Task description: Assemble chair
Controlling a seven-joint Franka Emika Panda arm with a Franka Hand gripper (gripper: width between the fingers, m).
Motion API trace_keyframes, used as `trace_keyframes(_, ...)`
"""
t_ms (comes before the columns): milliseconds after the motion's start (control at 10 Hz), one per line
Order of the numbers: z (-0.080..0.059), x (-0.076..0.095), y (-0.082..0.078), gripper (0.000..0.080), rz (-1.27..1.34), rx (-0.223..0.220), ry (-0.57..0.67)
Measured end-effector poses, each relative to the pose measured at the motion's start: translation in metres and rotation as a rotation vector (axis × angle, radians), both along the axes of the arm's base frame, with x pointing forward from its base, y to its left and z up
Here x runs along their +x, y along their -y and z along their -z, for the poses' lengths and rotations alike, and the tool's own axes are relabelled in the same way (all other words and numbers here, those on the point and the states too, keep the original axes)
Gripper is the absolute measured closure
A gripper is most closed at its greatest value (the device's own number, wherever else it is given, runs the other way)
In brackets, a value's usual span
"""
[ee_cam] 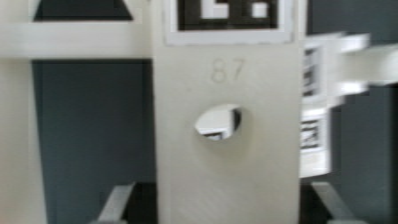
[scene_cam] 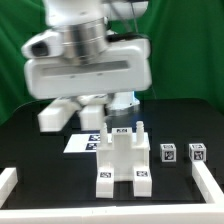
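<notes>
The chair [scene_cam: 122, 158] stands half built in the middle of the black table: a white blocky body with tags on its front feet. An upright tagged slab [scene_cam: 122, 131] is not yet fitted to it. My gripper [scene_cam: 122, 112] holds that slab up above the table, in view below the arm. In the wrist view the slab [ee_cam: 221, 90] fills the middle, with a tag at one end, an engraved number and a round hole [ee_cam: 217, 122]. My gripper [ee_cam: 221, 202] is shut on the slab, one finger [ee_cam: 125, 200] along each long edge. Two small tagged cubes [scene_cam: 168, 153] [scene_cam: 197, 153] lie loose at the exterior view's right.
The marker board [scene_cam: 85, 142] lies flat behind the chair toward the exterior view's left. A low white rail borders the table at the left [scene_cam: 8, 182] and the right [scene_cam: 210, 182]. A green backdrop stands behind. The bulky arm [scene_cam: 85, 65] hangs over the back of the table.
</notes>
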State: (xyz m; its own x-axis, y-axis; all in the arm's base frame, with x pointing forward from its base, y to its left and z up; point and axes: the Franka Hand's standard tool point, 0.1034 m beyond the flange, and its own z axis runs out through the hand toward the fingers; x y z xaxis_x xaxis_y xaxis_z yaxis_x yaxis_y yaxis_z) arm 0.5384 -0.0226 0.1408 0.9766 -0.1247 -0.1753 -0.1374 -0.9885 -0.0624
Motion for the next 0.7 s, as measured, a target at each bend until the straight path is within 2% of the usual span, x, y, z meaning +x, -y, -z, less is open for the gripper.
trace_keyframes(100, 0.0, 0.0, -0.016, 0.0515, -0.01, -0.009, -0.003)
trace_keyframes(300, 0.003, -0.001, -0.007, 0.0515, -0.013, -0.005, -0.006)
trace_keyframes(500, 0.004, -0.002, -0.01, 0.0515, -0.019, -0.006, -0.007)
trace_keyframes(600, 0.006, -0.002, -0.021, 0.0515, -0.027, -0.034, 0.02)
trace_keyframes(700, 0.008, -0.009, -0.036, 0.0515, -0.052, -0.029, 0.016)
